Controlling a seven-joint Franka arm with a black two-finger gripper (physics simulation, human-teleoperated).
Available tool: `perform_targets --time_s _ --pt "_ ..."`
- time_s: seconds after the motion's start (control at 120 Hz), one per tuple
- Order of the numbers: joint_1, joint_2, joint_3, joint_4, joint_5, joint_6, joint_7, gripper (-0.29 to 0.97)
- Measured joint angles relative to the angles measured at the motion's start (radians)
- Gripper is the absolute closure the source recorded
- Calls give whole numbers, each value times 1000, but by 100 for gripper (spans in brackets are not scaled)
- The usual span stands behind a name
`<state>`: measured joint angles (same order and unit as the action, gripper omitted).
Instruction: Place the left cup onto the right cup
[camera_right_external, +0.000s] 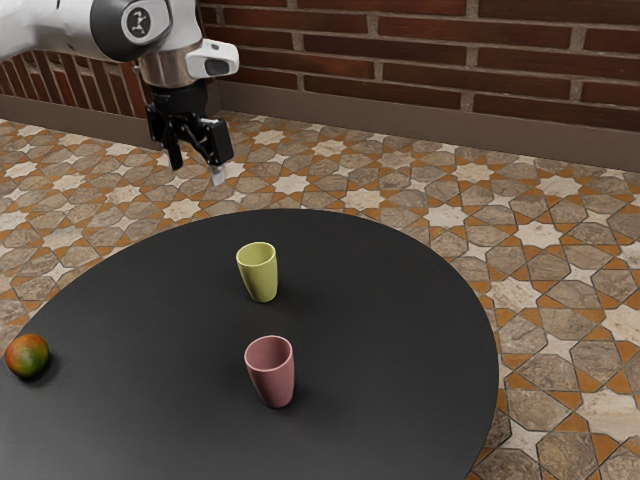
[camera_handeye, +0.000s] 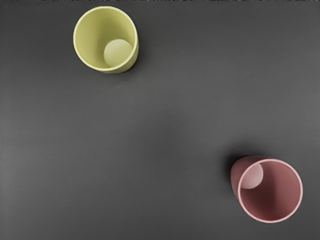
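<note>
Brick wall (camera_right_external: 400, 60) behind, round dark surface (camera_right_external: 150, 300). Pincer (camera_right_external: 197, 160) up high, fingers apart, empty, at 11 o'clock of yellow cup (camera_right_external: 257, 272). Pink cup (camera_right_external: 270, 370) at its 6 o'clock, well apart. Risks: "left" cup ambiguous, so wrong pick poss; rim grip cd slip, tip cup.

A red-green fruit (camera_right_external: 27, 355) sits on the round black table (camera_right_external: 400, 330), near its edge.
</note>
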<state>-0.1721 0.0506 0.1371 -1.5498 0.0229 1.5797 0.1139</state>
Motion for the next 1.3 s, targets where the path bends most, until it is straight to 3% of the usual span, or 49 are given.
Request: perform_targets --time_s 0.275,0.742,1.3 --pt "15 19 -2 4 1 16 3 0" --pt "59 232 -3 61 -51 130 23 0" --pt "81 442 -31 125 -100 255 47 16"
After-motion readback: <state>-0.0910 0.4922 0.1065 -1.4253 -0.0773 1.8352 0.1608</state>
